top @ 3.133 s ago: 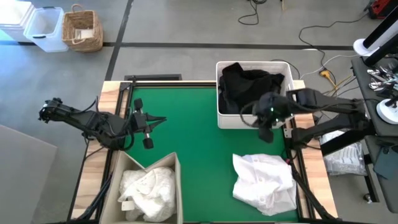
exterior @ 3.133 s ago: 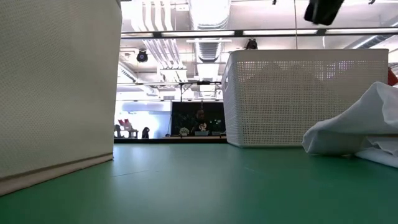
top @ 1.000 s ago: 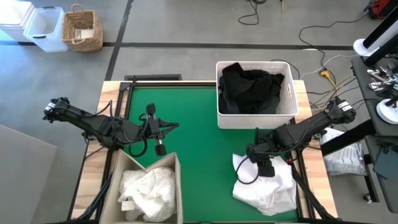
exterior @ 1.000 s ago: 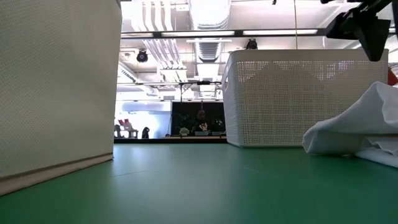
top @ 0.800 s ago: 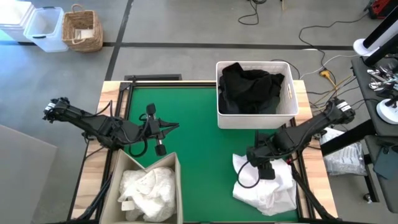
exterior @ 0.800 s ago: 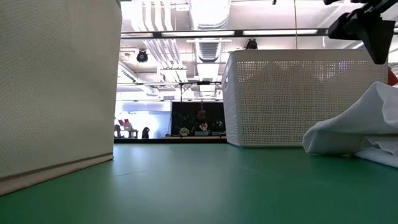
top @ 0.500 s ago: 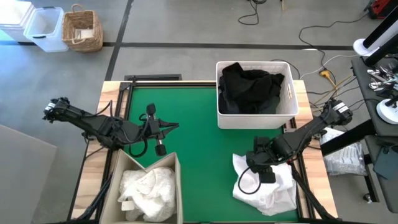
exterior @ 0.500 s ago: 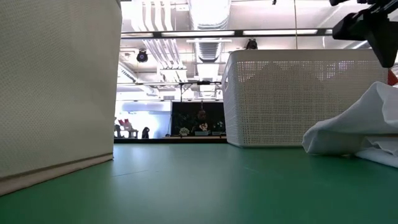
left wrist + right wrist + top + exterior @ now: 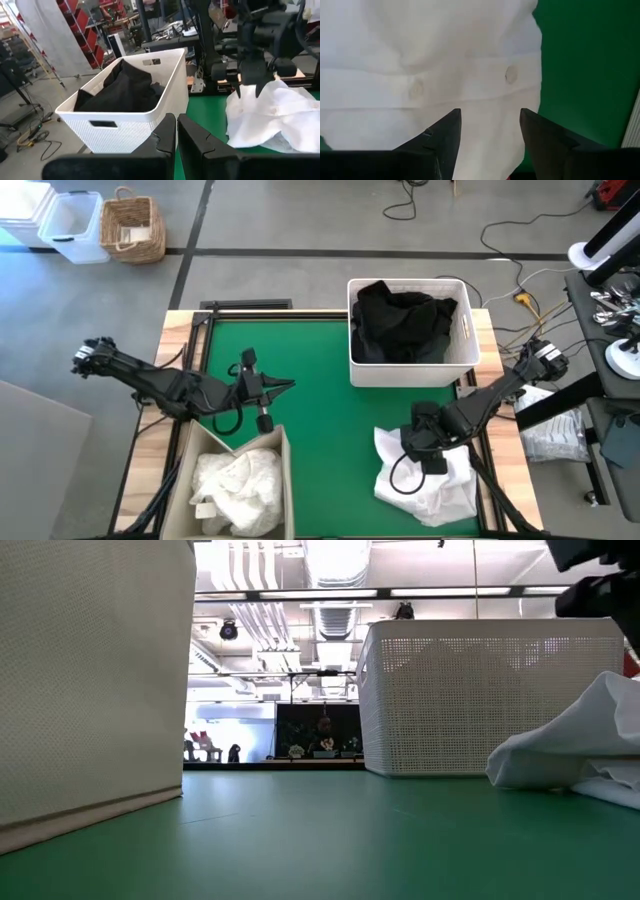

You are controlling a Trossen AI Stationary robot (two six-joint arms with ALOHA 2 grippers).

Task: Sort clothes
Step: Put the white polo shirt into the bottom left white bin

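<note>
A crumpled white shirt (image 9: 432, 488) (image 9: 445, 60) lies on the green mat at the near right. My right gripper (image 9: 422, 442) (image 9: 490, 125) hangs open just above it, fingers pointing down, both on the same side of the buttoned strip; the low view shows it (image 9: 600, 595) well clear of the cloth (image 9: 580, 750). Black clothes (image 9: 400, 320) (image 9: 125, 90) fill the white basket (image 9: 352, 370) at the far right. White clothes (image 9: 235, 480) lie in the beige bin (image 9: 285, 470) at the near left. My left gripper (image 9: 285, 385) (image 9: 175, 135) is shut and empty, held level above the mat beside the bin.
Bare green mat (image 9: 320, 420) lies between the bin and the shirt. A black cable loop (image 9: 398, 472) from my right wrist hangs over the shirt. On the floor beyond the far left corner stand a wicker basket (image 9: 132, 228) and a plastic box (image 9: 72, 225).
My right gripper has gone toward the table's near right and sunk a little, opening over the white shirt. The shirt has not moved.
</note>
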